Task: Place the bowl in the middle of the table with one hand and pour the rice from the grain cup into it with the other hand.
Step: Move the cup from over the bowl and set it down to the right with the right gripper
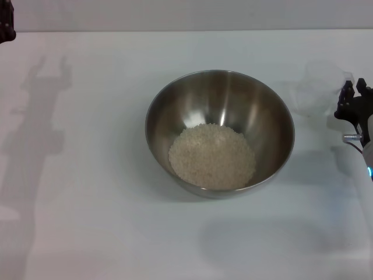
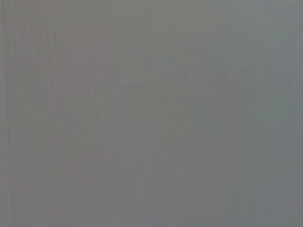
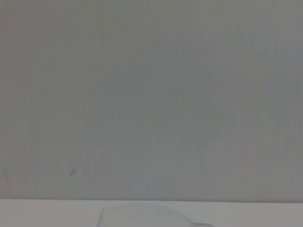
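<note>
The steel bowl (image 1: 220,133) stands in the middle of the white table (image 1: 87,221). A pile of rice (image 1: 212,156) lies in its bottom, toward the front. The clear grain cup (image 1: 319,87) stands upright on the table to the right of the bowl and looks empty. Its rim also shows at the edge of the right wrist view (image 3: 147,215). My right gripper (image 1: 354,96) is at the right edge, just beside the cup, with its fingers only a little apart and the cup's handle between them. My left gripper (image 1: 6,29) is only a dark bit at the far left corner.
The table's far edge meets a pale wall (image 1: 186,14) behind the bowl. Arm shadows (image 1: 35,134) fall on the left side of the table. The left wrist view shows only a plain grey surface.
</note>
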Controlling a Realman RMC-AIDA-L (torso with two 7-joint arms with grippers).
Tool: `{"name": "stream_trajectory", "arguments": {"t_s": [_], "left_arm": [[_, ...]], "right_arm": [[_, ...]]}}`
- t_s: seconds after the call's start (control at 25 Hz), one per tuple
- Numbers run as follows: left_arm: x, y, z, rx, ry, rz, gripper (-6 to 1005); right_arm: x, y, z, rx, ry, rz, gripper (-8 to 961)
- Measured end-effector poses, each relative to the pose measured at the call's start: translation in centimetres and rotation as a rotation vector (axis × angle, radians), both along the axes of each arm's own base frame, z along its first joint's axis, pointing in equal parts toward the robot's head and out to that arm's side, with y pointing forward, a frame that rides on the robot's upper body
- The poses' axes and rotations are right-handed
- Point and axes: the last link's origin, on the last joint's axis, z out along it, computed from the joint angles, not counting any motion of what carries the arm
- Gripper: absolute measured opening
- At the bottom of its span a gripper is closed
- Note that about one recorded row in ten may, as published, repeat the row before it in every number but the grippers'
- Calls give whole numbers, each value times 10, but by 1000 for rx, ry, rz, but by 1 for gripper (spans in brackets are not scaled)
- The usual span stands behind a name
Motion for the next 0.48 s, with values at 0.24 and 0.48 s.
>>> {"name": "stream_trajectory", "arguments": {"t_s": [0.24, 0.48], "left_arm": [[0, 0, 0, 1, 0, 0, 449], [-1, -1, 0, 2, 0, 0, 449]], "right_arm": [[2, -4, -1, 2, 8, -8, 281], [0, -9, -4, 6, 23, -6, 392]]}}
